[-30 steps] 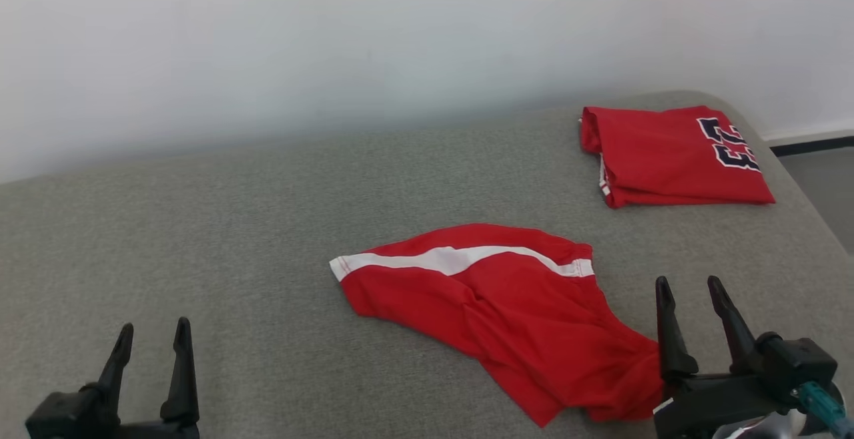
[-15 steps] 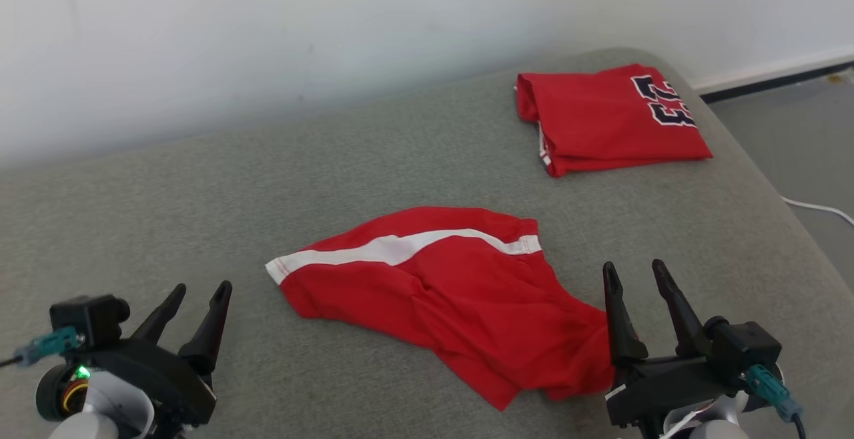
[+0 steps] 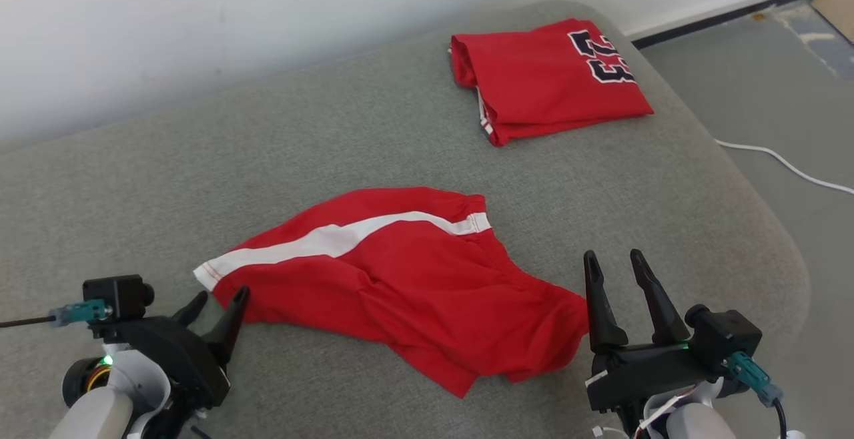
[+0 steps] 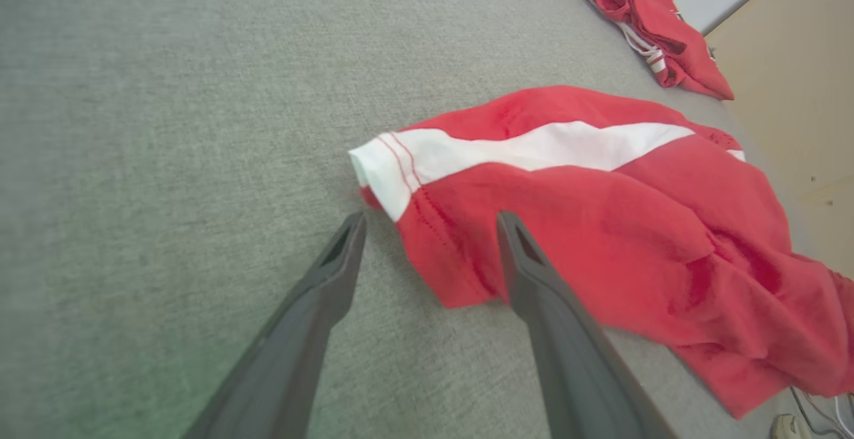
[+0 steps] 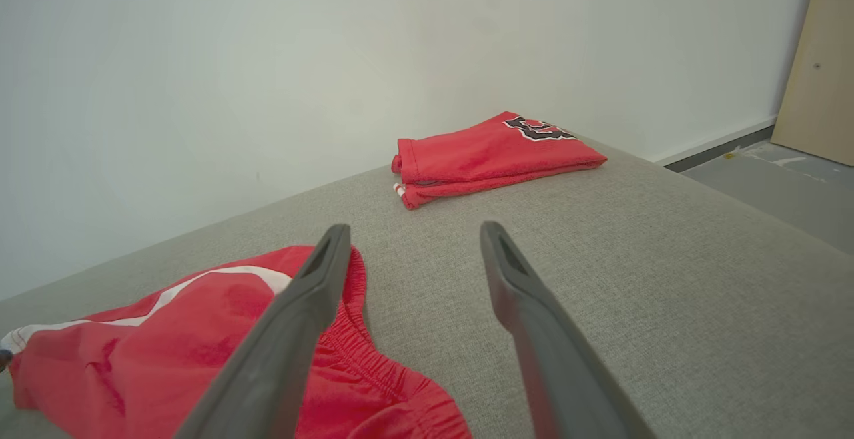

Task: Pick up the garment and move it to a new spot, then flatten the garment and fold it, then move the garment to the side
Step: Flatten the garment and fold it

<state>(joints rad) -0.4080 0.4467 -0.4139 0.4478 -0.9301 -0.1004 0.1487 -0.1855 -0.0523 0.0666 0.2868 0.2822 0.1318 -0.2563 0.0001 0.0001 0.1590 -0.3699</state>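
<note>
Left claw (image 3: 220, 300) and right claw (image 3: 612, 259) gape, flanking crumpled red white-striped shorts (image 3: 400, 279).

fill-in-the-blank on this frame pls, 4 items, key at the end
1. The crumpled red shorts carry one long ___ stripe.
2. The folded red jersey lies on the grey cushion toward the robot's far ___.
3. The left gripper has its jaws ___, straddling a corner of the shorts' hem.
4. The right gripper, beside the shorts' waistband end, grips ___.

Missing words: white; right; open; nothing.
</note>
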